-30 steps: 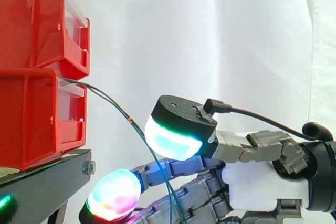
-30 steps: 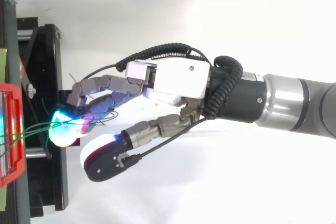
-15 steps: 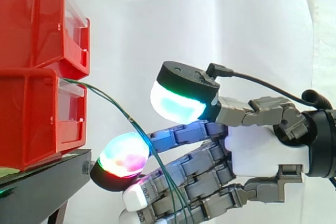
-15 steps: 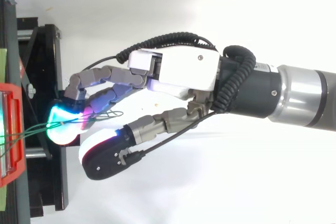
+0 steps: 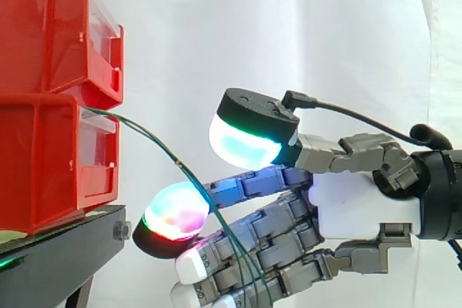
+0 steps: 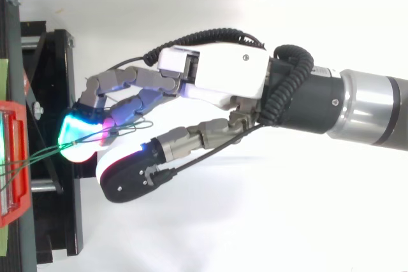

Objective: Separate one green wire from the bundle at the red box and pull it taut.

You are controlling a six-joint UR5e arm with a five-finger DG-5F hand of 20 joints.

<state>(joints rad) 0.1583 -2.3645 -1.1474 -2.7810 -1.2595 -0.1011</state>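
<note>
Slack is what I see most of: the green wires point(image 5: 148, 135) leave the front lip of the lower red bin point(image 5: 43, 164), sag down to the right and cross my fingers point(image 5: 253, 182) just behind the lower glowing fingertip. My hand point(image 5: 361, 207) is open — fingers reaching almost straight toward the black stand point(image 5: 58, 250), thumb point(image 5: 249, 142) raised well clear above them, clamping nothing. From above, several strands run together to that fingertip and a small loop lies beside the fingers; I cannot tell whether any one strand sits apart from the rest. That is the risk, I judge: if I close now, the thumb may come down on the whole bundle, or on none of it. A pull would then drag every wire at once — or the strands would slide off my fingers before anything tightens.
</note>
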